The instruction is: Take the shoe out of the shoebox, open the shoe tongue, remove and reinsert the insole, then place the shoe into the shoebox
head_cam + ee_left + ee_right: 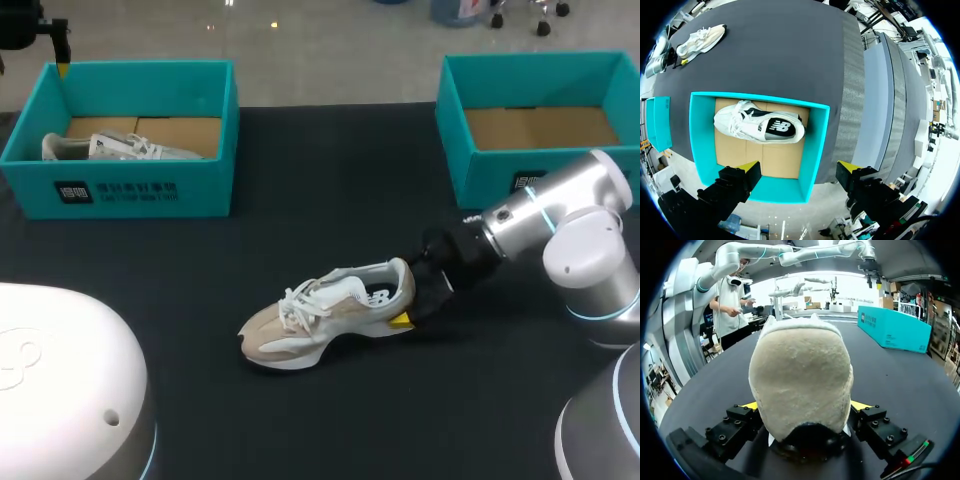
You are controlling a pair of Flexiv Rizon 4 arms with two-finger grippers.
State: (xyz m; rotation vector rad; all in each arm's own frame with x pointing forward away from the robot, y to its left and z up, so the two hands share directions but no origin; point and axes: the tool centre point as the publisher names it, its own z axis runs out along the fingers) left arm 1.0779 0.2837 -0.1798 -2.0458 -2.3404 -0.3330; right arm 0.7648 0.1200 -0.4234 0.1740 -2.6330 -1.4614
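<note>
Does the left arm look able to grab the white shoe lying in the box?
Probably yes. The left gripper hangs open right above the box, which has no lid, and the white shoe lies uncovered inside.

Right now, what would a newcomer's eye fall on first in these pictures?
The beige sneaker standing mid-table, its heel clasped in the right arm's jaws. Next, the teal shoebox at the far left holding a white sneaker, with the left arm's jaws open above it.
</note>
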